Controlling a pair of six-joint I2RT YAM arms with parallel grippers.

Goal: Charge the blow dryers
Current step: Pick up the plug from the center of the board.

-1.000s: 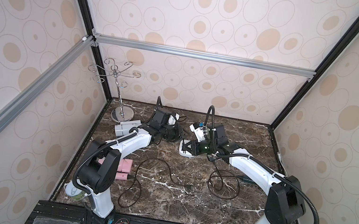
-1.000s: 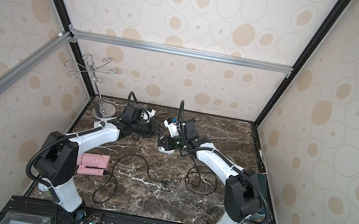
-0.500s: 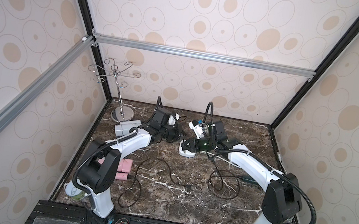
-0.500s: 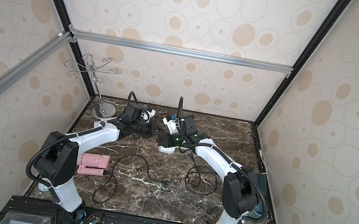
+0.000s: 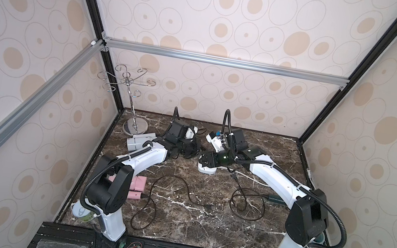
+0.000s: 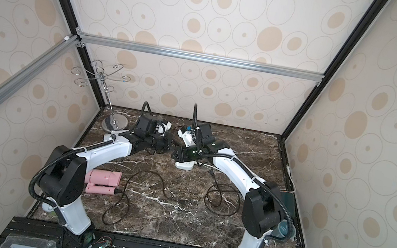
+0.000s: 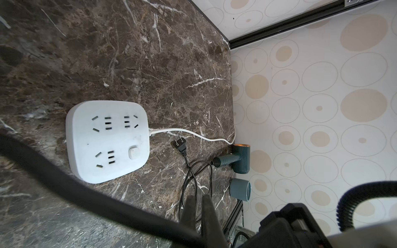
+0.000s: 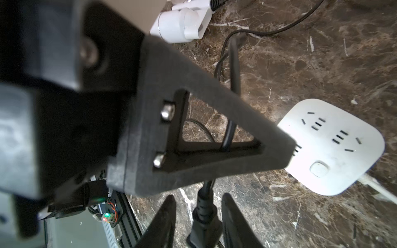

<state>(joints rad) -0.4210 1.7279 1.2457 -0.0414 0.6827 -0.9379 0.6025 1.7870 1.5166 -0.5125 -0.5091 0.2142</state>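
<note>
Left gripper (image 7: 198,198): fingers together, pinching a black cord (image 8: 228,133).
Right gripper (image 8: 198,196): fingers apart, the cord's plug (image 8: 204,229) between them, near the white socket block (image 8: 335,150).

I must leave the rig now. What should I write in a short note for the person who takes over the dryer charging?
Left claw: shut on a black cord, probably from the white dryer.
Right claw: open; that cord's plug sits between its fingers, gaps on both sides.
Pink dryer: front left, cord loose on the table. Dark green dryer: by the right wall, its loose plug beside the socket block.
Done: nothing plugged in; all three sockets are empty.
Left to do: plug in all three dryers.
</note>
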